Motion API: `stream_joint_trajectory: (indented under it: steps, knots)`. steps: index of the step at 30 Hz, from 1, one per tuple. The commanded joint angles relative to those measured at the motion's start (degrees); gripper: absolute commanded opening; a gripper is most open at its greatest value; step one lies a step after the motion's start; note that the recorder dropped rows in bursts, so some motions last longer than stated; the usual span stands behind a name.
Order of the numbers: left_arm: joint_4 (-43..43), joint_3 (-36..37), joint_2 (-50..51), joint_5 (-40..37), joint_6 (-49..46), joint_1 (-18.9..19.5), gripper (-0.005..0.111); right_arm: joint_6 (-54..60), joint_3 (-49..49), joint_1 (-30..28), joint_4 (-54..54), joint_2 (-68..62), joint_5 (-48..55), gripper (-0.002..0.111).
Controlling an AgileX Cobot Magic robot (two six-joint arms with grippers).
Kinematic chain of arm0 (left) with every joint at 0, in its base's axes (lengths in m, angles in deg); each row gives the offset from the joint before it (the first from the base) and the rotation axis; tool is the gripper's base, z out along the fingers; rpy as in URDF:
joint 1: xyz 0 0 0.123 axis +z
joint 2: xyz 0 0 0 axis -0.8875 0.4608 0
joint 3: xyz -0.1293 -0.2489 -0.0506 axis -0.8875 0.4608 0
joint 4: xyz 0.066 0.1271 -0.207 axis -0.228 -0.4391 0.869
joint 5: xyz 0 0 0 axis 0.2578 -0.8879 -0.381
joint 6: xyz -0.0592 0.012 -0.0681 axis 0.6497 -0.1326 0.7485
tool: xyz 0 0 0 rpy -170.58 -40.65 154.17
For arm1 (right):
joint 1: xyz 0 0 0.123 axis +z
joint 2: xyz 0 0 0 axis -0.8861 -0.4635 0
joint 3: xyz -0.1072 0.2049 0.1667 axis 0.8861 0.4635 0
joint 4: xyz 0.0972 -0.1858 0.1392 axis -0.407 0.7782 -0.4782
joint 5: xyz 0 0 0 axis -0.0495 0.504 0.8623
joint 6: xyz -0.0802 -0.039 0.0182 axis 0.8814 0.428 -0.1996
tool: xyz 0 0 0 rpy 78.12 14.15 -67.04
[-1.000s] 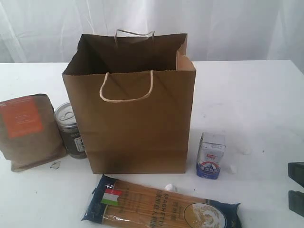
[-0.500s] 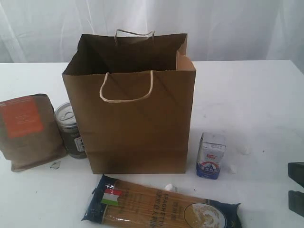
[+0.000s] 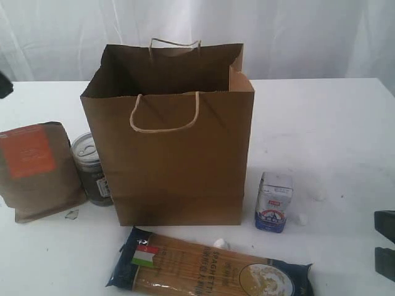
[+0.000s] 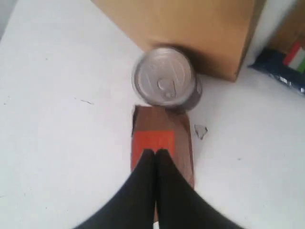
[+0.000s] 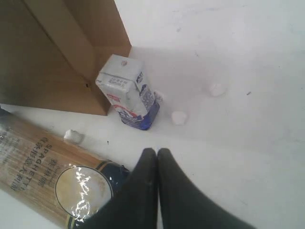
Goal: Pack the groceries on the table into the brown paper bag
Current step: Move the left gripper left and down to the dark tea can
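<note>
**A:** Where does the exterior view sit?

**B:** In front of the table [image 3: 321, 123], a little raised. It faces the brown paper bag [image 3: 173, 148] from close by, with a white curtain [image 3: 296, 37] behind.

**A:** And the left wrist view?

**B:** It looks steeply down past the left gripper [image 4: 155, 153] onto the brown pouch [image 4: 162, 138] and dark can [image 4: 164, 81]. It is nearer than the exterior view, which shows both too.

**A:** The right wrist view?

**B:** Downward and close, on the small white-blue carton [image 5: 128, 93] and spaghetti packet [image 5: 47, 171]. The exterior view shares those, plus the bag's corner.
</note>
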Motion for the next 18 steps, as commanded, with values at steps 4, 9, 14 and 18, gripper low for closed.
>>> stream_joint_trajectory:
  steps: [4, 9, 14, 18]
  knots:
    - [12.48, 6.59, -0.04, -1.32, -10.51, 0.13, 0.022, 0.24, 0.18, -0.25, -0.11, -0.1, -0.22, 0.0]
    - [15.0, 9.76, -0.04, 0.93, -10.81, 0.13, 0.08, 0.24, 0.18, -0.25, -0.11, -0.1, -0.22, 0.0]
    - [15.46, 11.29, -0.15, 4.0, -10.66, 0.13, 0.105, 0.24, 0.18, -0.25, -0.11, -0.1, -0.22, 0.0]
    - [19.45, 11.29, -0.15, 1.66, -10.27, 0.13, 0.105, 0.24, 0.18, -0.25, -0.11, -0.1, -0.22, 0.0]
